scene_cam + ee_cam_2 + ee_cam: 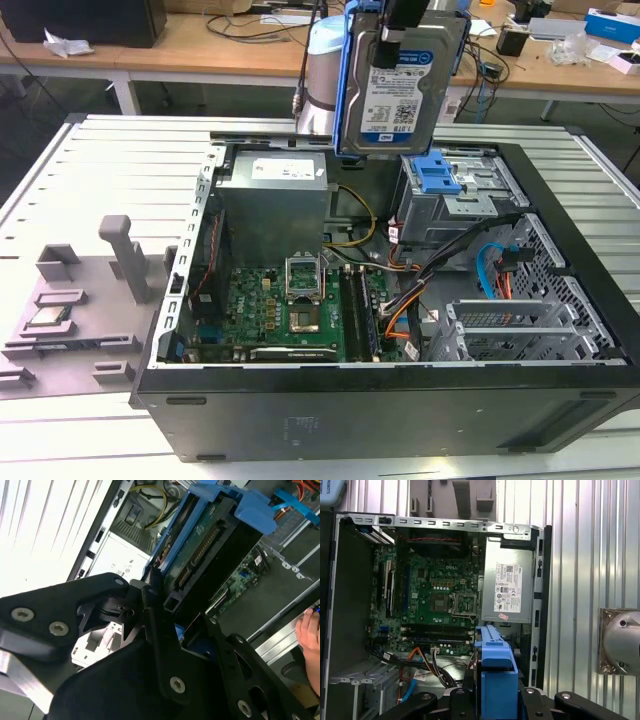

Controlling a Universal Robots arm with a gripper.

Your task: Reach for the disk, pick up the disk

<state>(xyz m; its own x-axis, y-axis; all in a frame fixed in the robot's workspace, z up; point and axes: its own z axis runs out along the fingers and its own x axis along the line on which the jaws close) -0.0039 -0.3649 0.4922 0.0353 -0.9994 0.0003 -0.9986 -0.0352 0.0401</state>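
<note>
The disk, a silver hard drive with a white-and-blue label in a blue bracket, hangs upright in the air above the back of the open computer case. My gripper is shut on its upper part from above. In the second wrist view the disk shows its green circuit side and blue frame between my black fingers. The first wrist view shows the blue bracket on edge, clamped in my gripper, high over the case.
Inside the case are the power supply, the motherboard, orange and blue cables and a metal drive cage with a blue latch. A grey fixture holding a small chip lies on the exterior view's left. A person's hand shows near the case.
</note>
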